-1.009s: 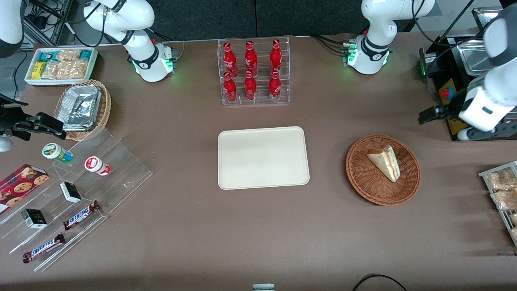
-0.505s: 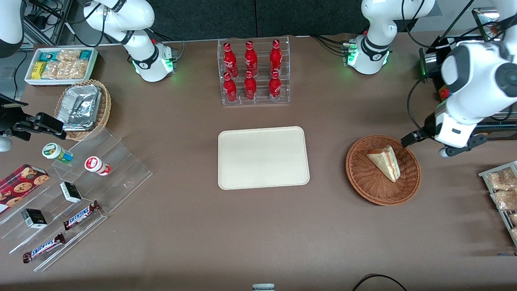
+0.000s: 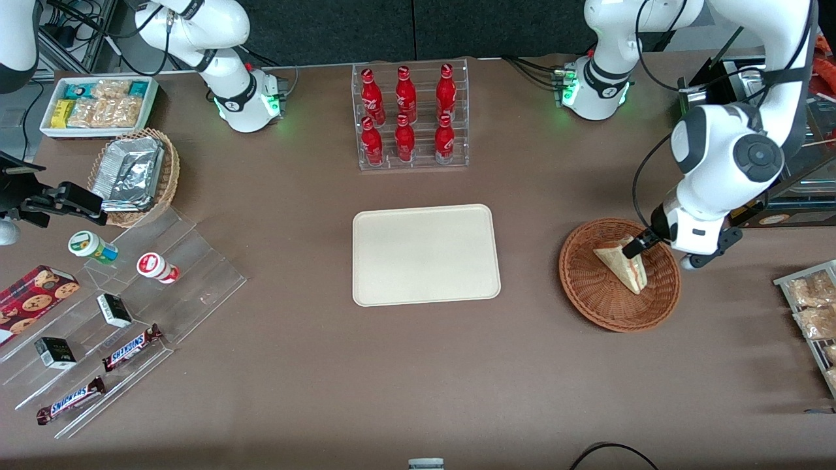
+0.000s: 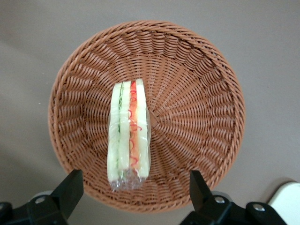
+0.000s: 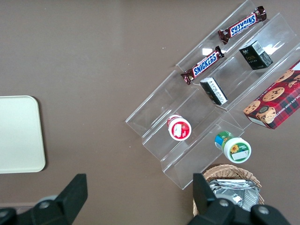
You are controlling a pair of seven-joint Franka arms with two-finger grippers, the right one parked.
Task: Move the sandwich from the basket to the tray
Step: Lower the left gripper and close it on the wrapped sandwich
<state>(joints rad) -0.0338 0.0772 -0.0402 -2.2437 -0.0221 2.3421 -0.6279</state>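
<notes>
Since a second ago the left arm has swung in from the working arm's end of the table, and its gripper [image 3: 637, 247] now hangs right over the basket [image 3: 591, 287], above the upper corner of the sandwich [image 3: 620, 264]. Half a second back it was only at the basket's rim. The arm comes down in a big bend, elbow high, wrist pointing straight down at the table.

Wrist view looks right into the basket [image 4: 197, 84]. The sandwich [image 4: 128, 136] sits wrapped in clear film on the woven bottom, a bit off centre, filling edge facing up so you can see the green and red-orange stripes. Both fingers [image 4: 70, 187] are spread wide, one out past each side of the sandwich, with lots of gap between them. Nothing is in the gripper [image 4: 133, 190], and I can't see it touching the sandwich or the wicker.

Room-wise it's pretty easy. The tray [image 3: 426, 254] is flat on the brown table [image 3: 326, 365] with nothing on it, well apart from the basket toward the working arm's end, and only bare tabletop lies between the two. A clear rack of red bottles [image 3: 410, 116] stands farther from the front camera than the tray, with a gap between it and the tray's edge. Wire shelves of snack bags [image 3: 810, 313] sit at the table edge on the working arm's end, near the basket but not touching it.
</notes>
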